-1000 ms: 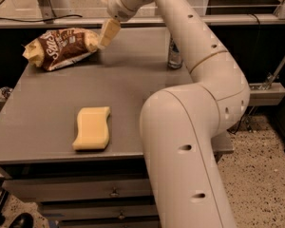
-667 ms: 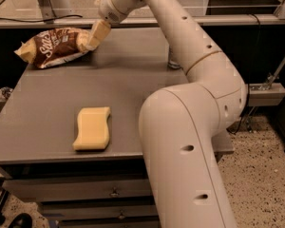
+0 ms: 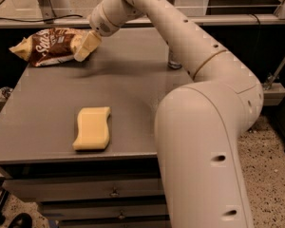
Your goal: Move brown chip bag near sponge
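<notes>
The brown chip bag [image 3: 50, 45] is at the table's far left corner, its left end reaching past the edge. My gripper [image 3: 85, 47] is at the bag's right end, and its pale fingers are open at that end. The bag seems to lie on the table top. The pale-yellow sponge [image 3: 92, 128] lies flat near the front edge of the table, well apart from the bag and the gripper.
The grey table [image 3: 133, 89] has drawers below its front edge. A slim can [image 3: 173, 61] stands at the back, mostly hidden behind my arm. My large arm [image 3: 204, 127] covers the table's right side. A rail runs behind the table.
My gripper has moved left and a little toward the near side, and the chip bag has moved left with it, toward the table's far left corner. The sponge has not moved.
</notes>
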Controlling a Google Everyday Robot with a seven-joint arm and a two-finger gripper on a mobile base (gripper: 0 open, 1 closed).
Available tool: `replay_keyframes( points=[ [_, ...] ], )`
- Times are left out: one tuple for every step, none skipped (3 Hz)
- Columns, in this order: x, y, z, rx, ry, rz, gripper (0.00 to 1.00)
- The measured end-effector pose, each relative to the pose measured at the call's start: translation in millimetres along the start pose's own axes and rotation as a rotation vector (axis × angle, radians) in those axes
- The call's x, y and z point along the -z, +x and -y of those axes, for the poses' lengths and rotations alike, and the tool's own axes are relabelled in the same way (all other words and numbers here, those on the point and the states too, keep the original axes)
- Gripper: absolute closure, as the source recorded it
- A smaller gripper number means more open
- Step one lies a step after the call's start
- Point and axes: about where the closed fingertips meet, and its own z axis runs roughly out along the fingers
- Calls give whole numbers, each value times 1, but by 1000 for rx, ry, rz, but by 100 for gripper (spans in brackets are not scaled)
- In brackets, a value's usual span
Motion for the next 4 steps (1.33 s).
replay_keyframes(
  points=[
    [3,2,-23,-34,-18,3,0],
    [0,-5,-34,-40,-24,19,0],
    [1,-13,-28,-46,2,41,15],
    [5,-16,-21,-59,32,60,39]
  ],
)
